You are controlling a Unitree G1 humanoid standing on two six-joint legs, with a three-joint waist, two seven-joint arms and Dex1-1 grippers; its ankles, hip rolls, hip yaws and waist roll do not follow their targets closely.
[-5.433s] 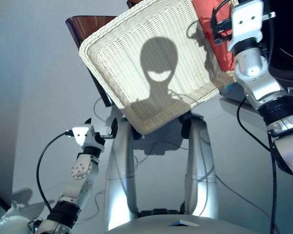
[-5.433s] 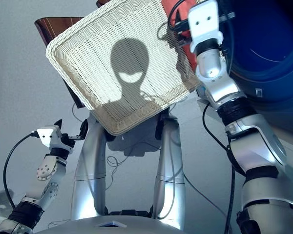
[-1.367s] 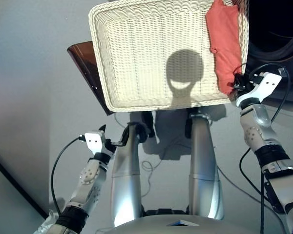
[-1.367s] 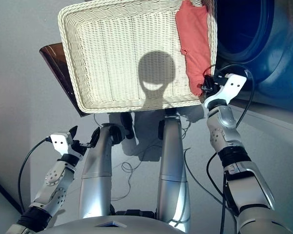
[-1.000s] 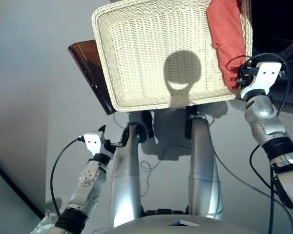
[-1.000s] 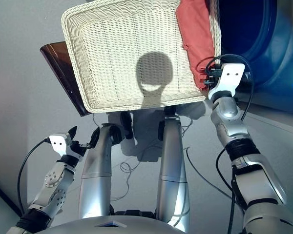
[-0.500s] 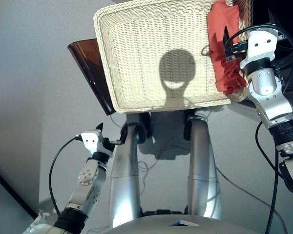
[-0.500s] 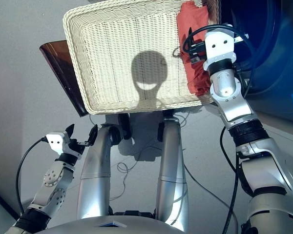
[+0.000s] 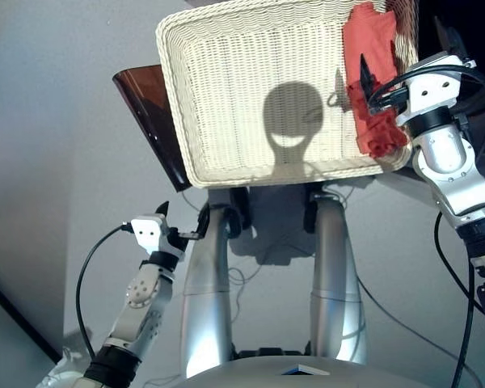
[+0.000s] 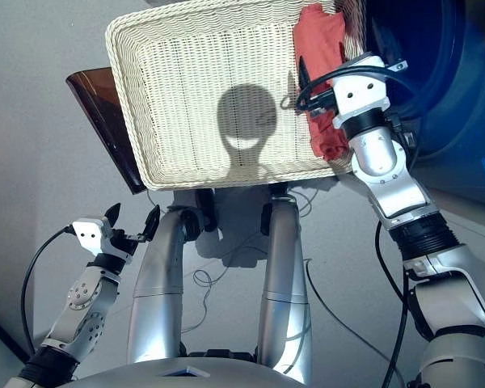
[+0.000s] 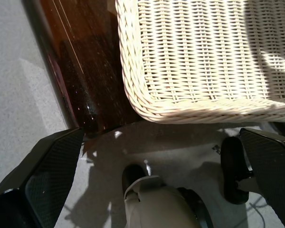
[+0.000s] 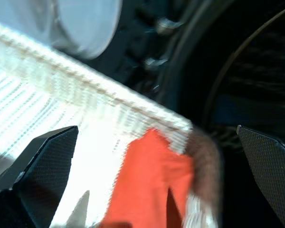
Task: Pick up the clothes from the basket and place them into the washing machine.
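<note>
Grey speckled floor (image 9: pixel 56 162), hard light, sharp shadows. Glossy dark-brown wooden surface (image 11: pixel 80 61) on it. Thin cable (image 10: pixel 218 275) loops across floor.

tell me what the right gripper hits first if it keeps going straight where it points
Probably the red garment lying in the basket: the open right gripper points straight at it in the wrist view. Depth is unclear; beyond it come the basket's rim and the dark washing machine.

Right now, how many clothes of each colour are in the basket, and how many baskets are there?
Coral red garment: 1
Navy blue garments: 0 in view
Black garments: 0 in view
Cream-white wicker basket: 1
Total: 2 things, 1 garment and 1 basket
</note>
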